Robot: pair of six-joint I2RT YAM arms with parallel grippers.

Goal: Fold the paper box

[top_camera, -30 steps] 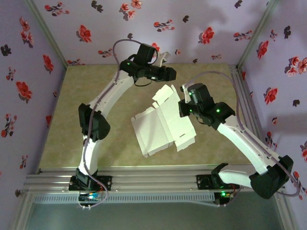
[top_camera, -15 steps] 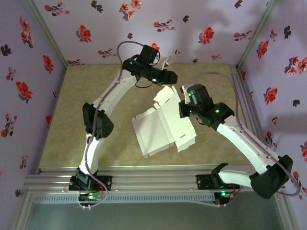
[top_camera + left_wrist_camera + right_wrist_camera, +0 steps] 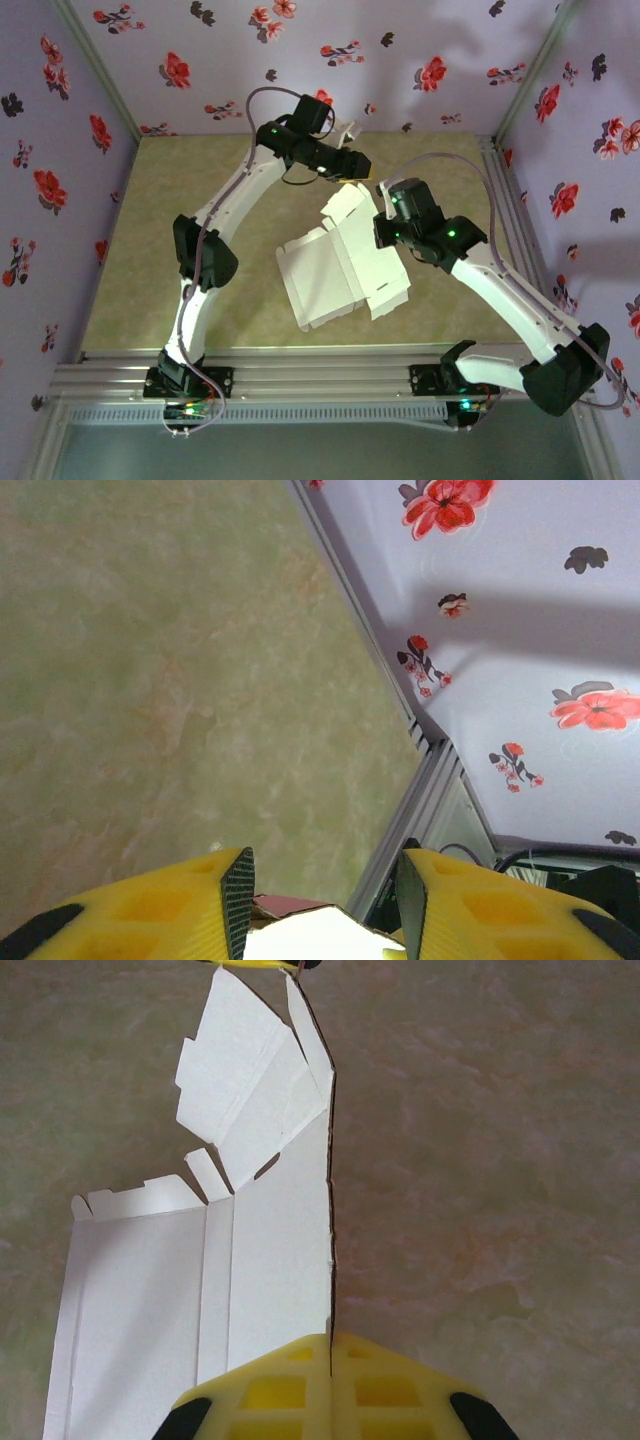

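Top external shows paper box point(image 3: 330, 270) on green table point(image 3: 180, 200), floral walls point(image 3: 400, 40).

L pincer point(image 3: 322, 880) moved down onto far flap of paper box point(image 3: 330, 265); flap edge now btwn its fingers. L elbow shifted slightly right.

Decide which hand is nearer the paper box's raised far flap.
Left. The left hand sits at the flap's tip; the right hand pinches the paper box's edge farther down.
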